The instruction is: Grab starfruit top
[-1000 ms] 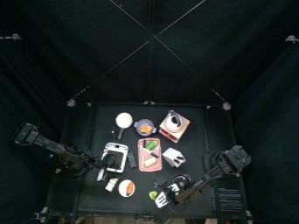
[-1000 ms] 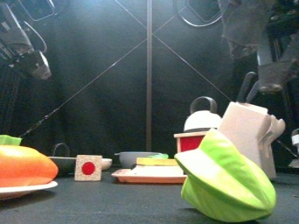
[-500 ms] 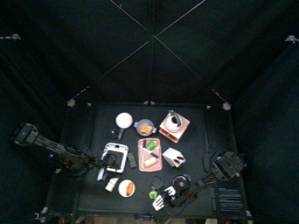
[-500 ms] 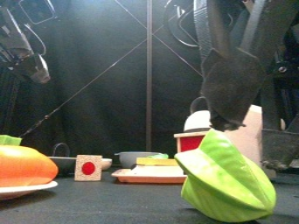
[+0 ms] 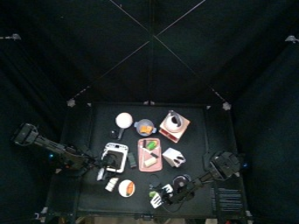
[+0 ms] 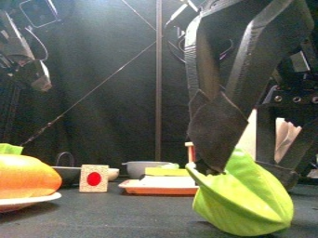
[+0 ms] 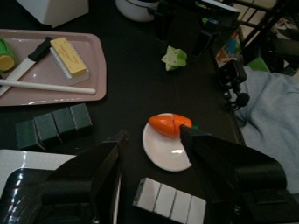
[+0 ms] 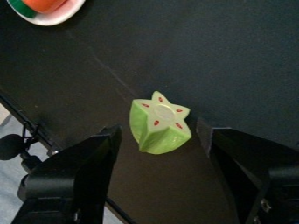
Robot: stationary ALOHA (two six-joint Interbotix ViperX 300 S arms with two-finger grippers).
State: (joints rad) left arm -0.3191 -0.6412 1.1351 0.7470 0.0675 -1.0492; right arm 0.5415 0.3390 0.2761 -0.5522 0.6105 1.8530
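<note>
The starfruit is a small yellow-green star-shaped piece lying on the black table near its front edge. It shows in the top view, large in the front view and far off in the left wrist view. My right gripper is open, its jaws spread on either side of the fruit and just short of it. In the front view the right gripper hangs straight over the fruit's top. My left gripper is open and empty, resting at the table's left.
A white plate with an orange toy fruit lies left of the starfruit. A pink tray with a knife and a butter block sits mid-table. A white block and a blue-grey pot with orange pieces lie behind.
My right gripper has moved to the left and come down over the starfruit; in the front view it now looms right above it. The left arm has not moved.
</note>
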